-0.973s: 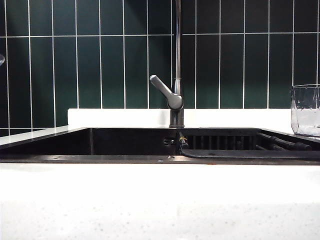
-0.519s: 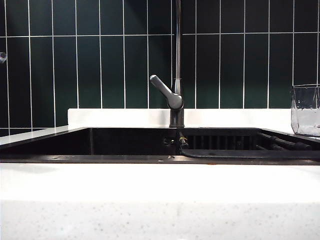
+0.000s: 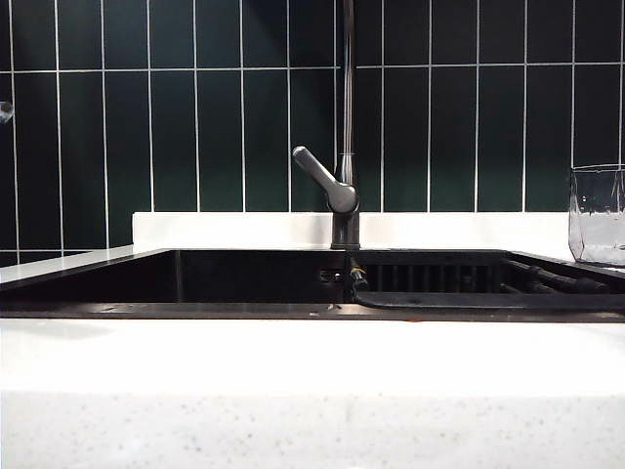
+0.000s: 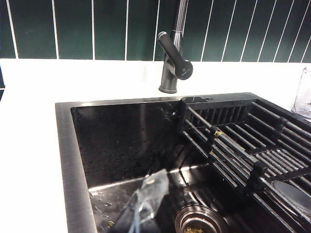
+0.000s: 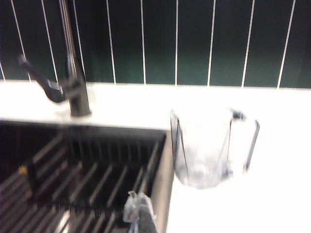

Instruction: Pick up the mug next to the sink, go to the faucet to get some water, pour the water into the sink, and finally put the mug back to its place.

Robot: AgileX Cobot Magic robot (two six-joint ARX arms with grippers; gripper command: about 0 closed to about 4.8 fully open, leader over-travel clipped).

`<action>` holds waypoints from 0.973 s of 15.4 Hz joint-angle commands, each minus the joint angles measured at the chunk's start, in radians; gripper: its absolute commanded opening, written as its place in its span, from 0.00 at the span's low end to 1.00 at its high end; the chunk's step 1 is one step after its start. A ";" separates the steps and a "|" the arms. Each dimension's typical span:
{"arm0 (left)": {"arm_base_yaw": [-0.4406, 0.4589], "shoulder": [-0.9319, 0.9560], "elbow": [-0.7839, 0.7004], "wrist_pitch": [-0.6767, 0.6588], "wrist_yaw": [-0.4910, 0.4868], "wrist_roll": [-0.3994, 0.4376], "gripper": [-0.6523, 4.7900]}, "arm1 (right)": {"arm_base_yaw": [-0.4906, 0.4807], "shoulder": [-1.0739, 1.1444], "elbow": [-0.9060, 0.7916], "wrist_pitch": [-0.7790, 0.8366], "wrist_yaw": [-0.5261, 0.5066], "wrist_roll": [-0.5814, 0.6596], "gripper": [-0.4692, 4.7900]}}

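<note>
The mug (image 5: 209,148) is a clear faceted glass standing upright on the white countertop just beside the sink's right rim; it also shows at the exterior view's right edge, mug (image 3: 598,217). The faucet (image 3: 346,117) rises behind the black sink (image 3: 293,311), its grey lever (image 3: 320,176) angled up to the left. My left gripper (image 4: 148,194) is shut and empty, hanging over the sink's left basin. My right gripper (image 5: 137,206) is shut and empty, over the rack near the sink's right rim, short of the mug. Only my left gripper's tip shows in the exterior view, at the left edge.
A ribbed black rack (image 4: 243,145) fills the sink's right half. A round drain (image 4: 200,221) with bits of debris lies in the basin floor. White speckled countertop (image 3: 312,391) surrounds the sink, and dark green tiles (image 3: 195,127) form the back wall.
</note>
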 commanded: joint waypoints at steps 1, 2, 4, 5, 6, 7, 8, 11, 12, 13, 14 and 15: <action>-0.001 0.000 0.002 0.011 0.003 -0.003 0.11 | -0.001 0.000 -0.006 -0.083 0.002 -0.001 0.08; -0.001 0.000 0.002 0.006 0.004 -0.003 0.11 | 0.000 0.000 -0.006 -0.105 0.001 -0.001 0.08; -0.001 0.000 0.002 -0.008 0.004 -0.003 0.11 | 0.000 0.000 -0.006 -0.135 0.001 0.000 0.08; -0.001 0.000 0.002 -0.013 0.004 -0.003 0.11 | 0.000 0.000 -0.006 -0.139 0.001 0.000 0.08; -0.001 0.000 0.002 -0.014 0.004 -0.003 0.11 | 0.000 0.000 -0.006 -0.141 0.001 0.000 0.08; -0.001 0.000 0.002 -0.014 0.004 -0.003 0.11 | 0.000 0.000 -0.006 -0.143 0.002 0.000 0.08; -0.001 0.000 0.002 -0.014 0.004 -0.003 0.11 | 0.000 0.000 -0.006 -0.143 0.001 0.000 0.08; -0.001 0.000 0.002 -0.014 0.004 -0.003 0.11 | 0.000 0.000 -0.006 -0.143 0.002 0.000 0.08; -0.001 0.000 0.002 -0.014 0.004 -0.003 0.11 | -0.001 0.000 -0.006 -0.143 0.002 0.000 0.08; -0.001 0.000 0.002 -0.014 0.004 -0.003 0.11 | -0.001 0.000 -0.006 -0.143 0.002 0.000 0.08; -0.001 0.000 0.002 -0.014 0.004 -0.003 0.11 | -0.001 0.000 -0.006 -0.143 0.002 0.000 0.08; 0.000 0.000 0.002 -0.014 0.004 -0.003 0.11 | -0.001 0.000 -0.006 -0.143 0.002 0.000 0.08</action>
